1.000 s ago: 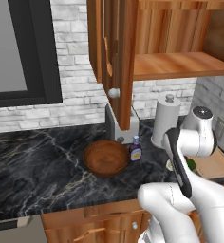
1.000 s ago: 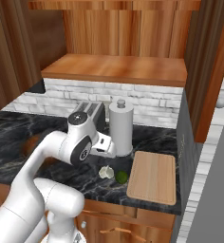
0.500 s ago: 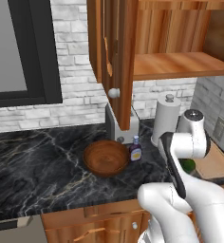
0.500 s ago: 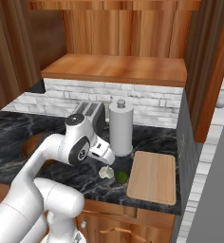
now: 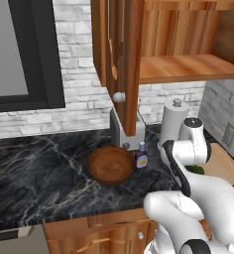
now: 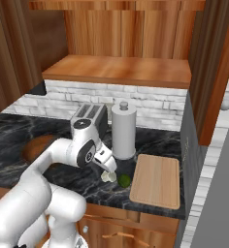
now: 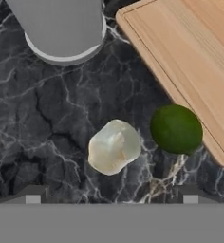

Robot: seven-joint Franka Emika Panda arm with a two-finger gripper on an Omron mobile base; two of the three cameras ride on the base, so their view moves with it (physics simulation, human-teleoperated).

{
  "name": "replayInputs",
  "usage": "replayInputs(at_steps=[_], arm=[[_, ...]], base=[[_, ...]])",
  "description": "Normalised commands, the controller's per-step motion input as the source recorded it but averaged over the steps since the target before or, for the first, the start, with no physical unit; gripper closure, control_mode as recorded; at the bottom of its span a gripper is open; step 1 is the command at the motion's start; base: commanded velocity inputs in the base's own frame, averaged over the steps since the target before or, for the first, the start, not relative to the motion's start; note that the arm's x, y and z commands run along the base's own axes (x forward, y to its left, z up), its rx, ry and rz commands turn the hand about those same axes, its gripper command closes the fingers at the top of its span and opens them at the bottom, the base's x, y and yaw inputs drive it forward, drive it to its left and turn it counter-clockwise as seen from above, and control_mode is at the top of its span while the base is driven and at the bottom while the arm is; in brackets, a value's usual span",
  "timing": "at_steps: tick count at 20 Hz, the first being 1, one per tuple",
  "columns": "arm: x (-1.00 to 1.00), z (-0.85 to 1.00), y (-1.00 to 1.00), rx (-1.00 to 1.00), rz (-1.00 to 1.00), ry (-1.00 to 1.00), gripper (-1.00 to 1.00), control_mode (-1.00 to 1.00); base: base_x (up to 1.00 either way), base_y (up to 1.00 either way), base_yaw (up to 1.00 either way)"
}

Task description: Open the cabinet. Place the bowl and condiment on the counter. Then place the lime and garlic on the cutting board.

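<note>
Black marble counter (image 7: 47, 123) is seen under the wide-open gripper (image 7: 111, 198); the garlic (image 7: 113, 146) is framed dead centre (lime (image 7: 176, 129) right, against the cutting board (image 7: 190, 57)).

A tall white paper-towel roll (image 6: 123, 131) stands up straight near the back wall, with a small grey knob on its top. In the hand view you see its round bottom (image 7: 61, 29) from above. Right beside it sits a silver toaster (image 6: 89, 116) with two dark slots on top — it is close to the roll, on the roll's left in the right base view. Behind them runs a wall of pale grey bricks (image 5: 79, 99). Far to the left hangs a big window (image 5: 15, 49) with a thick black frame — the glass looks flat and grey.
</note>
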Motion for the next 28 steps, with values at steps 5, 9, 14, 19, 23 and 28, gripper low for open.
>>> replayInputs(at_steps=[5,9,14,19,23,28], arm=[[0.30,-0.46,-0.16,0.05,-0.12,0.10,-1.00,-1.00],[0.27,-0.41,-0.20,0.05,-0.11,0.09,-1.00,-1.00],[0.25,-0.30,-0.08,0.06,-0.11,0.06,-1.00,-1.00],[0.15,-0.35,-0.22,0.04,-0.12,0.06,-1.00,-1.00],[0.04,-0.31,-0.19,0.04,-0.12,0.05,-1.00,-1.00],[0.00,-0.16,0.00,0.03,-0.08,0.02,-1.00,-1.00]], base=[[0.00,0.00,0.00],[0.00,0.00,0.00],[0.00,0.00,0.00],[0.00,0.00,0.00],[0.00,0.00,0.00],[0.00,0.00,0.00]])
